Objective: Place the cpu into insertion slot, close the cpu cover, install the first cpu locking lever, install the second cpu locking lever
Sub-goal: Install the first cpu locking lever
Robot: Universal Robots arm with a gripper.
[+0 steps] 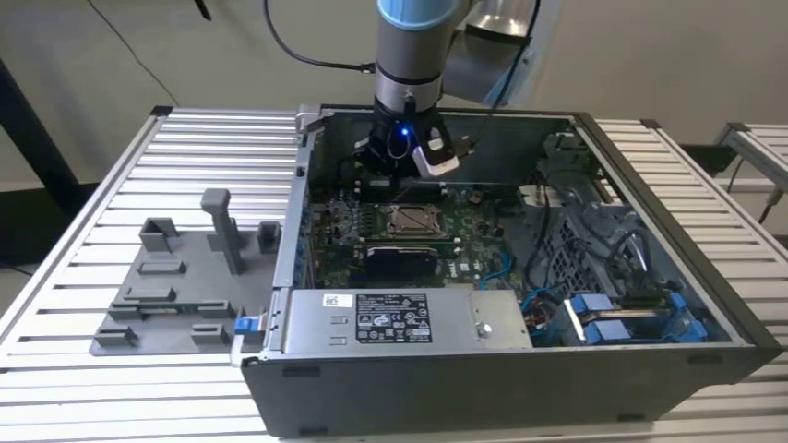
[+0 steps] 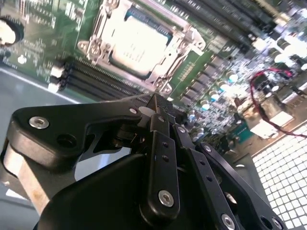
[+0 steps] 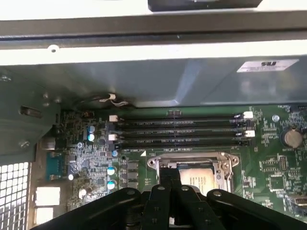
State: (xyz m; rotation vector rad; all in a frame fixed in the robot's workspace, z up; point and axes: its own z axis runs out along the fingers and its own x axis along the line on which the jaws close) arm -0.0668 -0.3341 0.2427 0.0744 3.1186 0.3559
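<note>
Cpu (image 2: 139, 45) lies under the cover (image 2: 183, 40); gripper (image 2: 160, 101), fingers pressed together near it, likely needs slow, straight pushes.

Plain pale wall (image 1: 136, 46) behind, evenly lit; ribbed silver-white slatted table (image 1: 185, 157) fills the foreground, a second slatted table (image 1: 761, 152) sits at the exterior view's right edge, and a dark upright post (image 1: 28, 120) stands over shadowed floor (image 1: 31, 235) at its left.

Open computer case (image 1: 493, 388) on slatted table (image 1: 111, 185); grey fixture tray (image 1: 185, 288) beside.
</note>
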